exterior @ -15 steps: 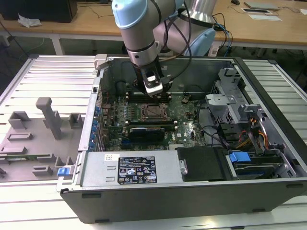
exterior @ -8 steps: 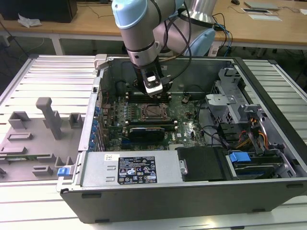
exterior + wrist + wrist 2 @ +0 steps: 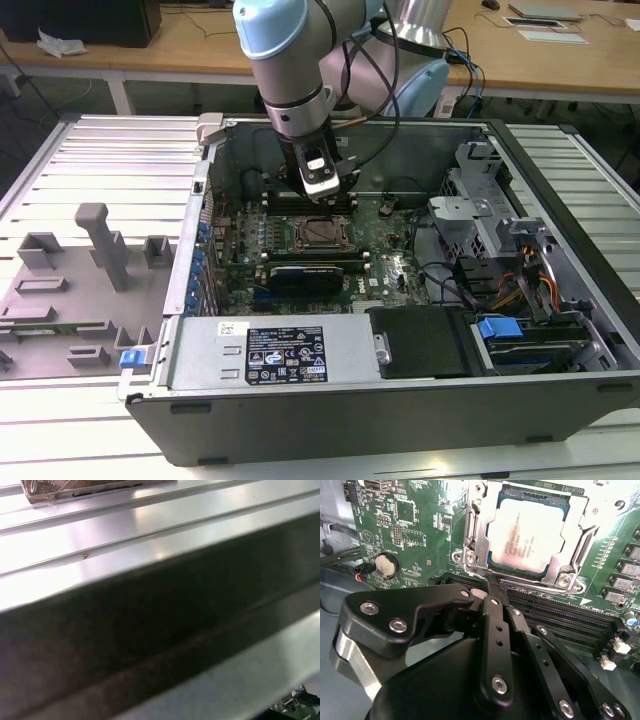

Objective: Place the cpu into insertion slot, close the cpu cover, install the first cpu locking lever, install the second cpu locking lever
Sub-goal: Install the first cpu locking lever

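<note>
Second wrist view: the cpu (image 3: 527,532) is seated under the lowered cpu cover (image 3: 476,535); closed jaws are set against a locking lever (image 3: 476,573) mid-frame, judged to need pressing down.

arm (image 3: 290,70): pale-blue joints, silver tube | cables (image 3: 397,85): black | hand (image 3: 491,592): black linkages, silver screws

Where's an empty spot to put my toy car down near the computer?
Bare ribbed table lies between the grey fixture tray and the far desks, and again at the exterior view's right of the computer case. Inside it is crowded: motherboard, cables, gripper.
</note>
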Action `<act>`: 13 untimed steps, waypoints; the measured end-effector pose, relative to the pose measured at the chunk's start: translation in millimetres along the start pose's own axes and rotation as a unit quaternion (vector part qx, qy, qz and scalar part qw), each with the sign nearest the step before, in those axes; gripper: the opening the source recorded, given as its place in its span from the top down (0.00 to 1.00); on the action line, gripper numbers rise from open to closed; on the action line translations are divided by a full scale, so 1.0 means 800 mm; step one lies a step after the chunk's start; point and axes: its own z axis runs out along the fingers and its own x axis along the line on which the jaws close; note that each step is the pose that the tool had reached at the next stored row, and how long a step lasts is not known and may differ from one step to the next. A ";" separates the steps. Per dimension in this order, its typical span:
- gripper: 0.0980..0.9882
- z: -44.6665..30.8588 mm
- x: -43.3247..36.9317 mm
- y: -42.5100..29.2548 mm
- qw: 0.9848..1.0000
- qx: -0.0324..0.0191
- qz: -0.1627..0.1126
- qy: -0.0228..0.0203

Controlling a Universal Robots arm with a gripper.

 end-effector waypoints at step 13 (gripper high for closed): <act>0.99 0.0034 0.000 -0.0004 1.000 -0.004 0.001 0.001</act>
